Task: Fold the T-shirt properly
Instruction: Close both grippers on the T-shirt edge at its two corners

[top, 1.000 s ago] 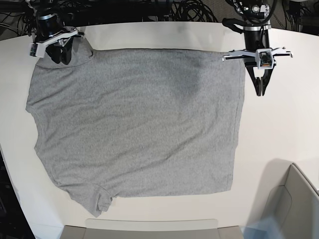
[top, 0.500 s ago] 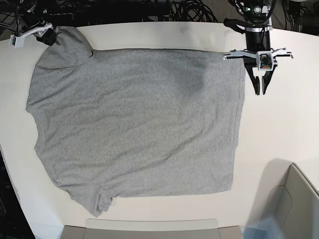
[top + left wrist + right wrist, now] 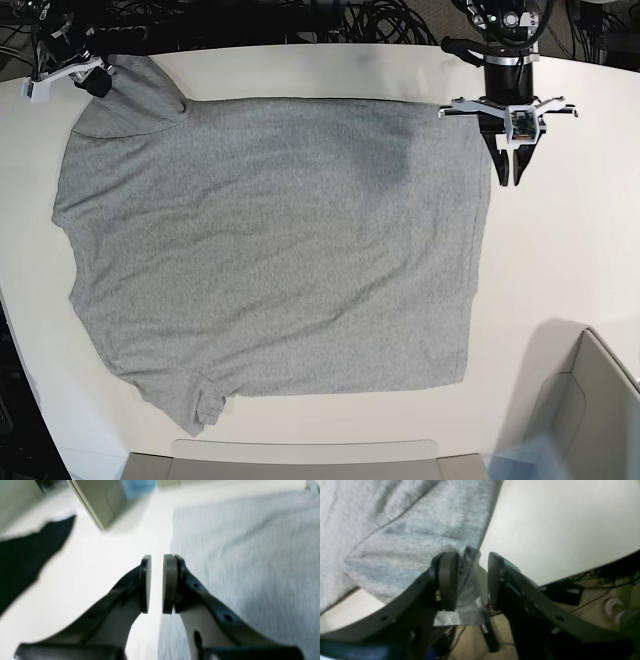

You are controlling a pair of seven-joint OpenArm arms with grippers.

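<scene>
Grey T-shirt (image 3: 270, 250) spread plain side up on the white table (image 3: 560, 250).

A beige bin (image 3: 585, 410) stands at the table's near corner, contents hidden. Bare table flanks the hem. The left gripper (image 3: 508, 178) hovers beside the hem, pads slightly apart, holding nothing. The right gripper (image 3: 470, 580), parted, straddles the sleeve edge.

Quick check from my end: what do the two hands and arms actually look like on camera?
Both hands have two black curved fingers with small round holes and flat dark grey pads. In the base view, the left hand hangs from a white crossbar on a black cylindrical arm; black cables bundle behind the white table.
</scene>
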